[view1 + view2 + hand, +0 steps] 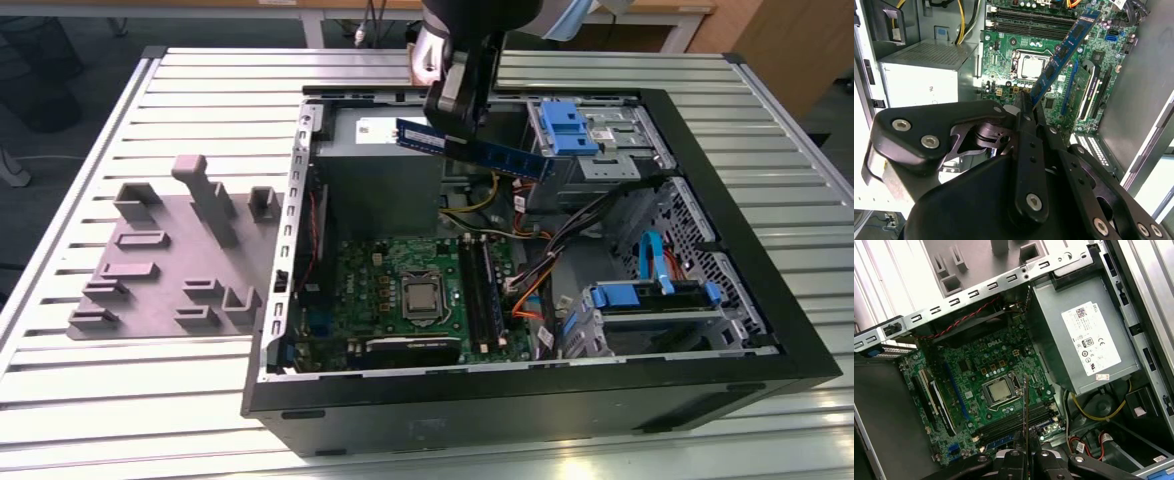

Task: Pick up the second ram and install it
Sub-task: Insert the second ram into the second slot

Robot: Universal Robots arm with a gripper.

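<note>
While I hold station over the open computer case point(694, 330) on the bench point(134, 380), my pincer point(1026, 102) is pinching the second ram point(474, 148) near its middle, well above the green motherboard point(989, 365), tilted in the air.

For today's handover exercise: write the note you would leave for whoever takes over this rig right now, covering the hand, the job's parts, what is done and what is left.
Hand: shut on the second ram, gripping it near its middle, above the open computer case.
Second ram: in the air, tilted, over the power supply end of the case, clear of the motherboard. In the second wrist view it reaches out from the hand over the board.
Done: ram picked up.
Left: seating it; it is not yet in any memory slot beside the processor.
</note>
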